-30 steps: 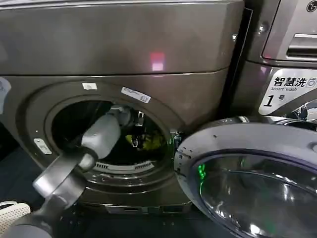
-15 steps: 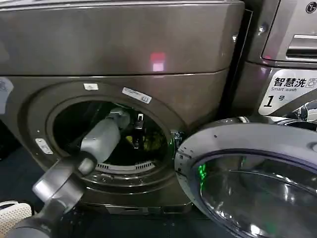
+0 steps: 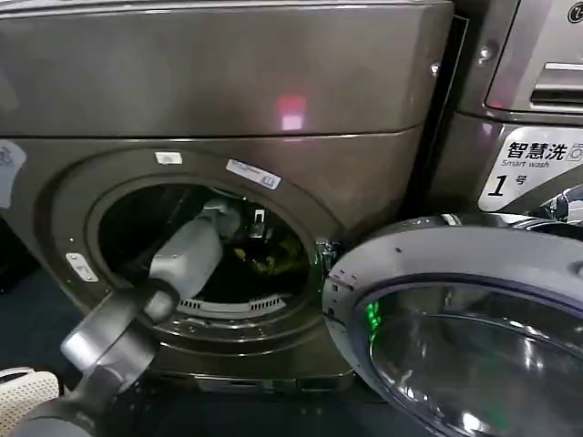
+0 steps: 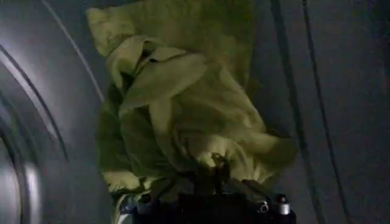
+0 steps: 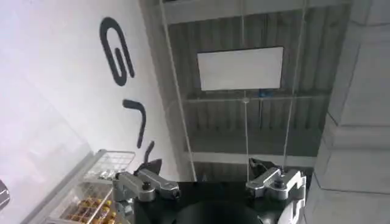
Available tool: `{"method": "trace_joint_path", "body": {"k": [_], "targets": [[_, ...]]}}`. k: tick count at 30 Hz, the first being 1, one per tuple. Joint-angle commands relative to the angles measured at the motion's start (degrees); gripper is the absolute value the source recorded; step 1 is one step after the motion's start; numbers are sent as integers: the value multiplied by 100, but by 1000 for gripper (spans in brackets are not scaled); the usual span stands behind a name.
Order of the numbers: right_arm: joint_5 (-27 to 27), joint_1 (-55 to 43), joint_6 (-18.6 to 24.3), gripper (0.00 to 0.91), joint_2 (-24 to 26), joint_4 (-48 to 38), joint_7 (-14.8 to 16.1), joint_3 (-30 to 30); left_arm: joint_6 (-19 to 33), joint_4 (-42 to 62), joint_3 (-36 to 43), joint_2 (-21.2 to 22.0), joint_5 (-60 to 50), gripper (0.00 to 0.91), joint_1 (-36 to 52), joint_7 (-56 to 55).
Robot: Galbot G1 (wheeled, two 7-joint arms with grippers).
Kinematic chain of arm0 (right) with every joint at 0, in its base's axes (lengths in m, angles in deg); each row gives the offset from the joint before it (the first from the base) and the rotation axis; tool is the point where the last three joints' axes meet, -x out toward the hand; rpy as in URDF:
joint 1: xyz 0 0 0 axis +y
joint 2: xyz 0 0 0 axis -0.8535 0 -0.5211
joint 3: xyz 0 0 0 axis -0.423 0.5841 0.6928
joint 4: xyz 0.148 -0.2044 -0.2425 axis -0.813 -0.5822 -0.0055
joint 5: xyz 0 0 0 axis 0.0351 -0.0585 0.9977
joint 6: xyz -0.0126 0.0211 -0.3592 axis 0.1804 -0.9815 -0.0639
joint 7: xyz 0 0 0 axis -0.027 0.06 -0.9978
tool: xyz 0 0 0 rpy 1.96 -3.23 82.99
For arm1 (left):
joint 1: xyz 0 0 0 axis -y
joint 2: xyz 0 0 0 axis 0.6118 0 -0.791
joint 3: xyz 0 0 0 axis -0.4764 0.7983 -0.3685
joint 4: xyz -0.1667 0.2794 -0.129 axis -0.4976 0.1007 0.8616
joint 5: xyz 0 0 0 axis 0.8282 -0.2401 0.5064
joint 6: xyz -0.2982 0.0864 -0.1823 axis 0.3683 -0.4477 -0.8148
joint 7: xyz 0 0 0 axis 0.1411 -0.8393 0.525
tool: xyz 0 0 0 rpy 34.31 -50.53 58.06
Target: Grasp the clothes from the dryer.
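The left gripper (image 4: 213, 173) was deep inside the dryer (image 3: 219, 82), its fingers drawn together into the near end of the clothes (image 4: 183, 103), apparently pinching a fold. The yellow-green bundle lay on the steel drum wall, toward the back of the drum from the porthole. I judged the step to be the grasp itself, just closing or closed. The next move would call for a firm hold, then drawing the arm back out through the porthole. The bundle's long axis ran from the fingers toward the drum's back. The right gripper (image 5: 210, 185) was away from the dryer, fingers spread wide, aimed at a ceiling.
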Motion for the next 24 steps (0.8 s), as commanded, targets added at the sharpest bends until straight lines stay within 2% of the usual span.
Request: {"method": "trace_joint_path", "body": {"k": [1, 9, 13, 20, 24], "targets": [[-3, -2, -2, 907, 3, 9, 0, -1, 11, 11, 0, 11, 24, 0, 7, -11], [-3, -9, 4, 907, -7, 14, -1, 10, -41, 16, -90, 27, 193, 0, -7, -271], [-3, -28, 3, 907, -41, 48, -2, 40, -465, -162, -326, 46, 1041, 0, -165, -908], [3, -70, 4, 907, -73, 87, -1, 137, -1179, -338, -1167, 25, 1782, 0, -400, -1853], [9, -133, -11, 907, -86, 129, 7, 214, -1346, -435, -1753, 144, 2549, 0, -554, -3164]]}}
